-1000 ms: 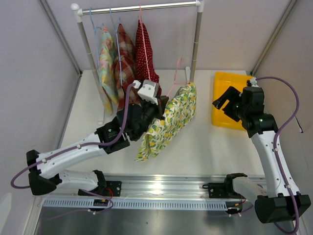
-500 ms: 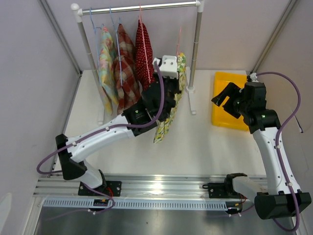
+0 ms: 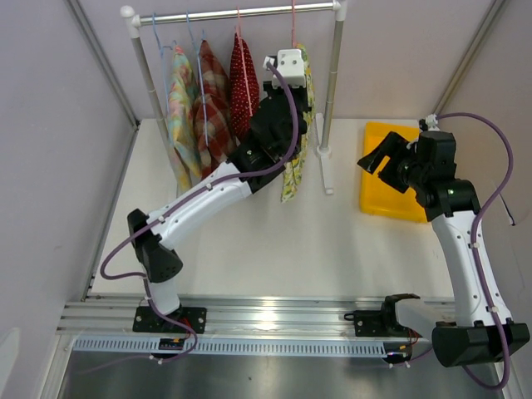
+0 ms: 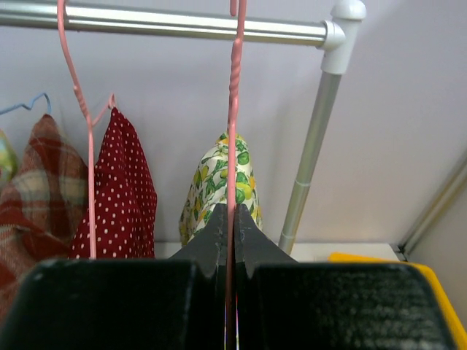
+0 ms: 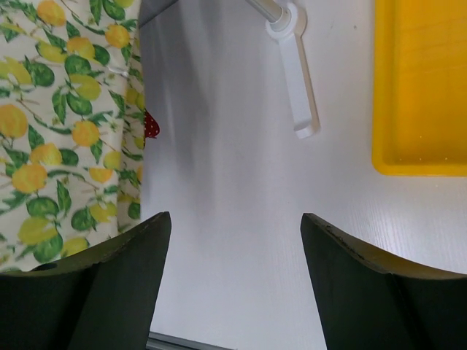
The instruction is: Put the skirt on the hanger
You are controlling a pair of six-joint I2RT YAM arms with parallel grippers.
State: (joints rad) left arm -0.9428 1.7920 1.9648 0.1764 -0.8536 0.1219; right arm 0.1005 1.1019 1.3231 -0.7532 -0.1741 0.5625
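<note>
– Pink wire sat in the left gripper (image 4: 232,216), didn't it?

– It did. The two fingers were pressed together on the straight wire of the pink hanger (image 4: 233,109), below its twisted neck. The left arm was stretched up and away toward the metal rail (image 3: 241,12) of the clothes rack.

– And where was the skirt?

– The lemon-print skirt (image 3: 293,170) hung from that same hanger, draped straight down at the right end of the rail, near the rack's right post (image 3: 332,83). Its lower edge hung over the white table (image 3: 332,249), near the rack's foot (image 5: 295,80).

– Was the hook over the rail?

– I could not tell. In the left wrist view the top of the hook ran out of frame right at the rail. From above, the pink wire reached up to the rail, but the contact itself was too fine to make out.

– What hung to the left of it?

– A red polka-dot garment (image 3: 243,83) on a second pink hanger (image 4: 73,109), just beside the skirt. Left of that came a plaid garment (image 3: 212,108), and a pastel floral one (image 3: 179,100) at the left end.

– And the right gripper (image 5: 230,240)?

– Its fingers were spread wide with nothing between them. It hovered above the table at the left edge of the yellow tray (image 3: 386,195), to the right of the skirt and well apart from the left gripper. Its camera looked down on bare table, with the skirt's print on the left and the tray on the right.
</note>
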